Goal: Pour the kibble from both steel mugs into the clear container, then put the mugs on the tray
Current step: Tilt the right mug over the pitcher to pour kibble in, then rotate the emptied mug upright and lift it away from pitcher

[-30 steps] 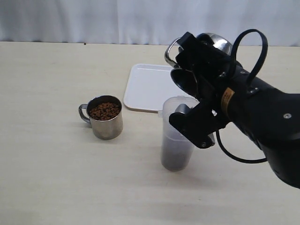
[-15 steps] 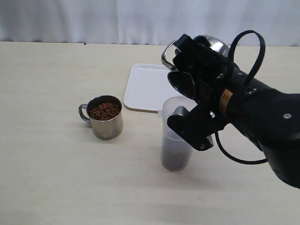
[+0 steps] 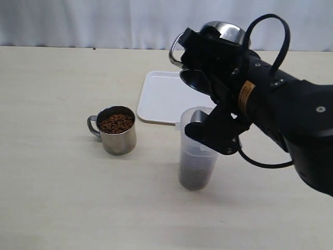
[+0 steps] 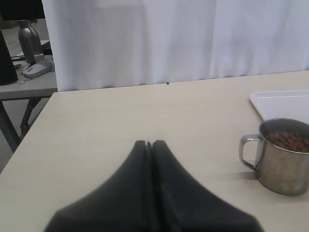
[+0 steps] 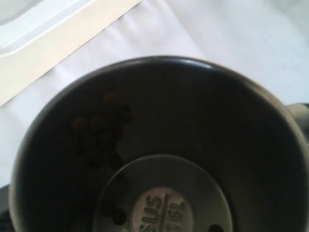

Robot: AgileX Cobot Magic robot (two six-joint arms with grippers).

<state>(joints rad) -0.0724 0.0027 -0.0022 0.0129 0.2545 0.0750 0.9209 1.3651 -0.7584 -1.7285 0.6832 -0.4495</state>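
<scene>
Holding one steel mug [image 3: 227,31] tipped above the clear container [image 3: 196,159].
My right gripper [image 3: 210,92] is clamped on it, with a few kibble pellets [image 5: 102,129] inside. My left gripper [image 4: 148,146] has its jaws together, empty. The full mug [image 3: 117,136] stands left of the container, near the tray [image 3: 164,99].

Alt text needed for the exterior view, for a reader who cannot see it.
The right gripper holds a tilted steel mug above the clear container, which has dark kibble in its lower part. Left of it, a second steel mug full of kibble stands on the table, the white tray behind.
</scene>
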